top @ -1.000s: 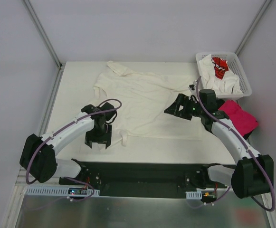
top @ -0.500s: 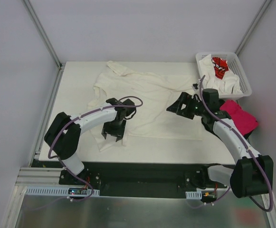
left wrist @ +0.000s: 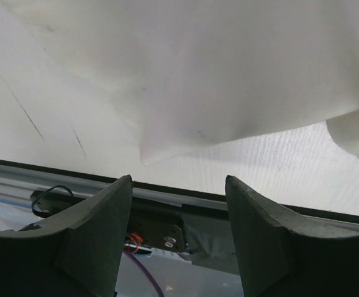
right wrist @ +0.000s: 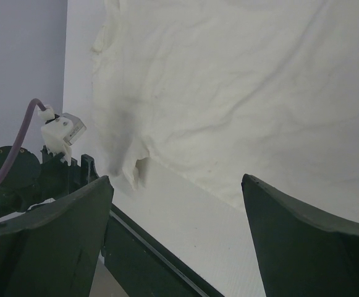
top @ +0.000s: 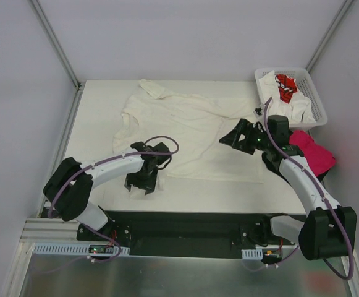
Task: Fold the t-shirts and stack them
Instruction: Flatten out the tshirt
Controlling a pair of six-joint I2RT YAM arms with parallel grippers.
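In top view, the table (top: 96,124) is seen filling frame centre. The spread t-shirt (top: 191,127) is laid across its middle & upper part, w/ one sleeve reaching twd upper left. At upper right corner the basket (top: 318,102) is set, w/ heaped t-shirts (top: 284,99) inside. A crumpled t-shirt (top: 312,153) is found just below it, at right edge. The left gripper (top: 144,184) is placed at the garment's lower-left hem, nr bottom edge; the right gripper (top: 233,137) is held over its right side, left of the bin.
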